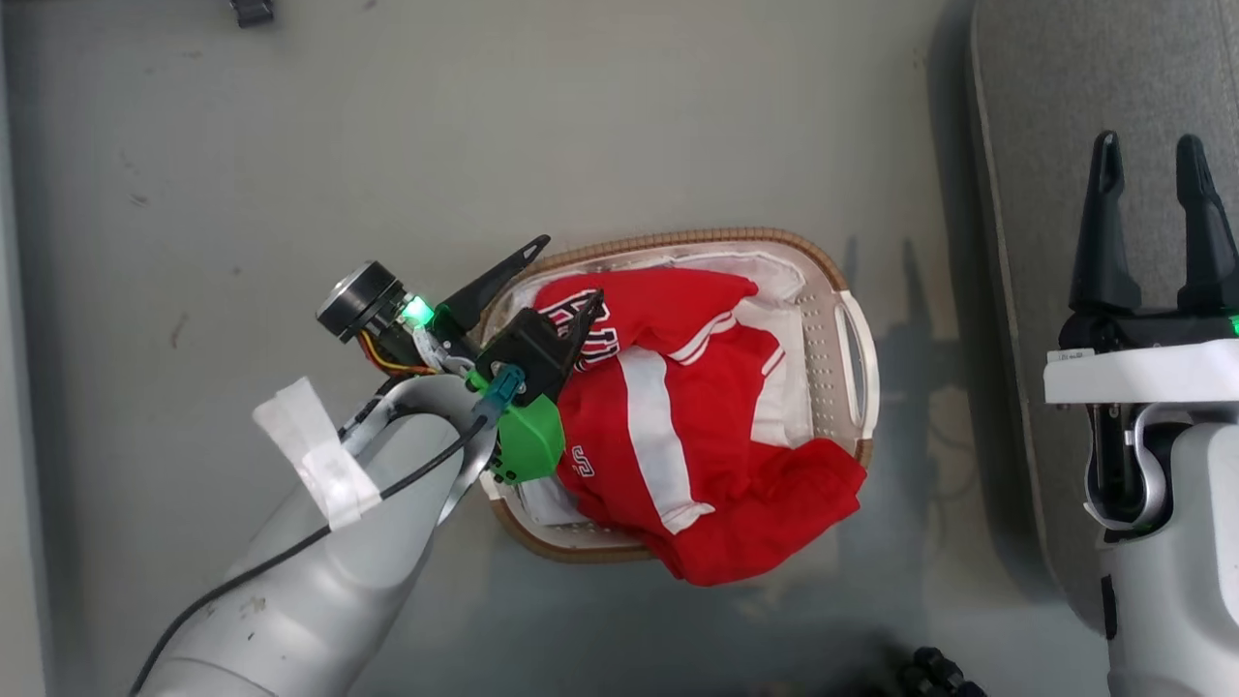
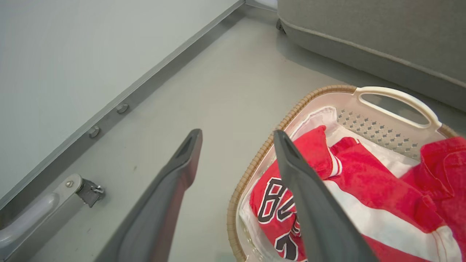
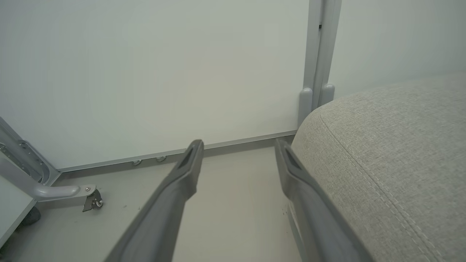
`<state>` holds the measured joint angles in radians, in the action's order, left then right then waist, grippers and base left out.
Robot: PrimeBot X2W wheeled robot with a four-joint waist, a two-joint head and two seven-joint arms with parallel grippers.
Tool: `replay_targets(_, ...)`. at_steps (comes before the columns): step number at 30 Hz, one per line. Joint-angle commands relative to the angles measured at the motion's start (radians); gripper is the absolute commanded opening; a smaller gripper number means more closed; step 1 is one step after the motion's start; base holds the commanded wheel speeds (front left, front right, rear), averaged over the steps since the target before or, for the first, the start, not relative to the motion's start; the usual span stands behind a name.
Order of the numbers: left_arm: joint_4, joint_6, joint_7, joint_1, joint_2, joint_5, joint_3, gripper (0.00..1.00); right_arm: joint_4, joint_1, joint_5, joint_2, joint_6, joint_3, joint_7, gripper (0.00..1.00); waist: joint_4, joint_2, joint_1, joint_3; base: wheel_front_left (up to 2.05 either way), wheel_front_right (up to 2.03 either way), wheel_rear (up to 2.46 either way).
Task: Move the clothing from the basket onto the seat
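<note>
The left hand (image 1: pixel 569 268) (image 2: pixel 237 134) is spread wide and holds nothing; in the head view one finger reaches over the rim of the basket (image 1: pixel 678 237) toward the bare floor (image 1: pixel 290 145), the other lies above the lettered part of the clothing (image 1: pixel 678 416); whether that finger touches the cloth cannot be told; the left wrist view shows what the head view does not, the black-and-white letters on the clothing (image 2: pixel 364 182) up close, though the right-hand finger cuts across them and they cannot be read whole; the red clothing fills the basket (image 2: pixel 251 167) at frame centre, over a white liner (image 1: pixel 784 397), and one fold spills over the rim at the lower right; white tape (image 1: pixel 319 455) wraps the left forearm; the right hand (image 1: pixel 1148 143) (image 3: pixel 238 143) is also spread and empty, over the edge of the grey seat (image 1: pixel 1113 77) at the right of the frame, well apart from the basket; the right wrist view shows the seat (image 3: pixel 393 145) with its stitched seam, a pale wall (image 3: pixel 145 72) and a caster (image 3: pixel 91 198) at the lower left; a dark object (image 1: pixel 252 12) is cut off at the top edge.
</note>
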<state>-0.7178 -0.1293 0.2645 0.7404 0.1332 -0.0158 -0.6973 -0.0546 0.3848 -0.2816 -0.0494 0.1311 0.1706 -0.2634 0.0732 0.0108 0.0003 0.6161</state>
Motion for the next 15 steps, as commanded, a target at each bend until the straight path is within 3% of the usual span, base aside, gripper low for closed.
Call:
replay_targets(1,-0.033,-0.002,0.000,0.042,0.008,0.009,-0.037,1.00,0.010,0.022,-0.011,-0.002,-0.001,-0.005,-0.002,1.00,0.090,-0.0108,-0.0003,0.141,0.00,0.00,0.00)
replay_targets(9,-0.182,-0.001,0.000,0.170,-0.005,0.089,-0.245,1.00,0.051,0.055,-0.041,-0.002,-0.001,-0.021,-0.002,1.00,0.130,-0.0108,-0.0003,0.234,0.00,0.00,0.00)
replay_targets(15,-0.240,0.000,0.000,0.246,0.000,0.131,-0.342,1.00,0.079,0.069,-0.066,-0.002,-0.001,-0.035,-0.002,1.00,0.154,-0.0108,-0.0003,0.284,0.00,0.00,0.00)
